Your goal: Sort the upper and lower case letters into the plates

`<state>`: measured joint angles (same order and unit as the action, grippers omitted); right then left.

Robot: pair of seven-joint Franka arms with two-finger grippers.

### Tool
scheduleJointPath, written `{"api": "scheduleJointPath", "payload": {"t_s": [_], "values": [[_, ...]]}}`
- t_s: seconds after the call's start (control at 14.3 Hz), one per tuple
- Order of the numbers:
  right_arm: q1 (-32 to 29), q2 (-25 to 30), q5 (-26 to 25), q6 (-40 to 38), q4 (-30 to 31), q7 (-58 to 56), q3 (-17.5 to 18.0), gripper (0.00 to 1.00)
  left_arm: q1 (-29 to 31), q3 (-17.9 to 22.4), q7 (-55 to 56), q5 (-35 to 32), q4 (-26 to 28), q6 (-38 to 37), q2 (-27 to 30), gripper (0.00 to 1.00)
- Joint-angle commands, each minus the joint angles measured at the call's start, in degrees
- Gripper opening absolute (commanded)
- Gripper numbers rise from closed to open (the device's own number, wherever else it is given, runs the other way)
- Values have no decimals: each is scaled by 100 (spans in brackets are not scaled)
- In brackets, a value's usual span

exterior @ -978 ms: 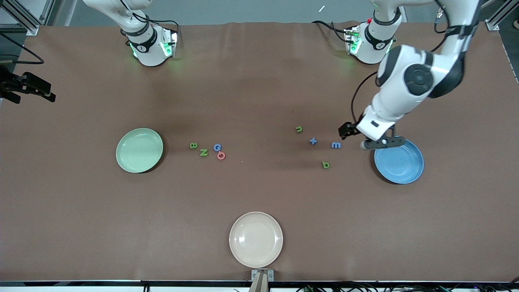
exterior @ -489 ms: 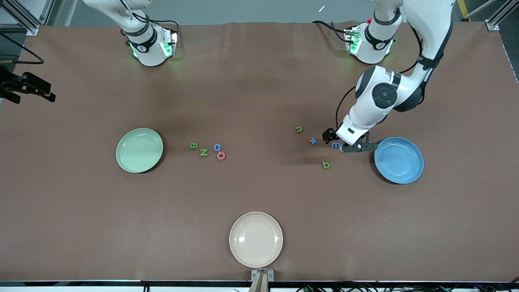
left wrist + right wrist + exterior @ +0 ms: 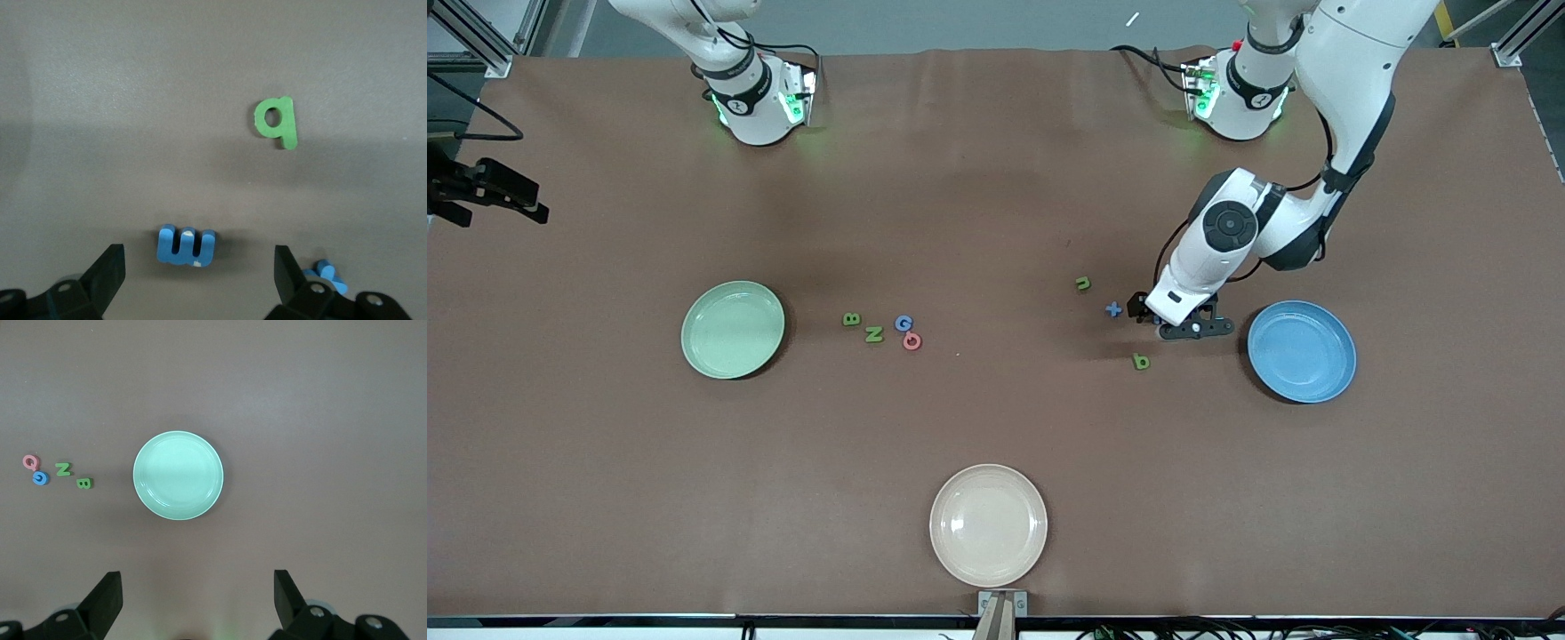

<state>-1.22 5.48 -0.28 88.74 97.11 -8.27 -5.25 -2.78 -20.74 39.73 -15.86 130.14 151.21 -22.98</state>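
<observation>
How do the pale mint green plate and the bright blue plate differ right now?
The pale mint green round plastic plate lies toward the right arm's end, with capitals B, N, G, Q beside it. The bright blue round plastic plate lies toward the left arm's end, beside lowercase letters and the open left gripper. Both look equal-sized and empty.

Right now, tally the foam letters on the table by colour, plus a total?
Green: 4 (B, N, n, b)
Blue: 3 (G, t, m between the open left tool's fingers)
Pink: 1 (Q)
Total: 8, none on a plate yet.
</observation>
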Motion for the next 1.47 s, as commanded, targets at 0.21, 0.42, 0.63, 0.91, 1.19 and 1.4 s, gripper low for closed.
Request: {"api": "scheduleJointPath", "payload": {"t_s": [0.21, 0.42, 0.63, 0.91, 1.19, 1.4], "values": [[43, 94, -60, -138, -52, 10, -20, 100, 23, -9, 395, -443, 82, 215, -110, 74], [43, 94, -60, -138, -61, 10, -20, 100, 58, -9, 474, -645, 82, 259, -224, 71], [34, 94, -60, -138, -61, 19, -28, 100, 67, 9, 606, -830, 73, 409, -304, 60], [34, 77, -51, -138, -192, 19, -28, 100, 67, 27, 624, -839, 73, 409, -295, 33], [34, 59, 2, -138, -263, 28, -20, 100, 119, 27, 817, -866, 73, 348, -111, 20], [25, 41, 2, -147, -333, 28, -28, 100, 277, -17, 756, -875, 82, 24, 319, 20]]}}
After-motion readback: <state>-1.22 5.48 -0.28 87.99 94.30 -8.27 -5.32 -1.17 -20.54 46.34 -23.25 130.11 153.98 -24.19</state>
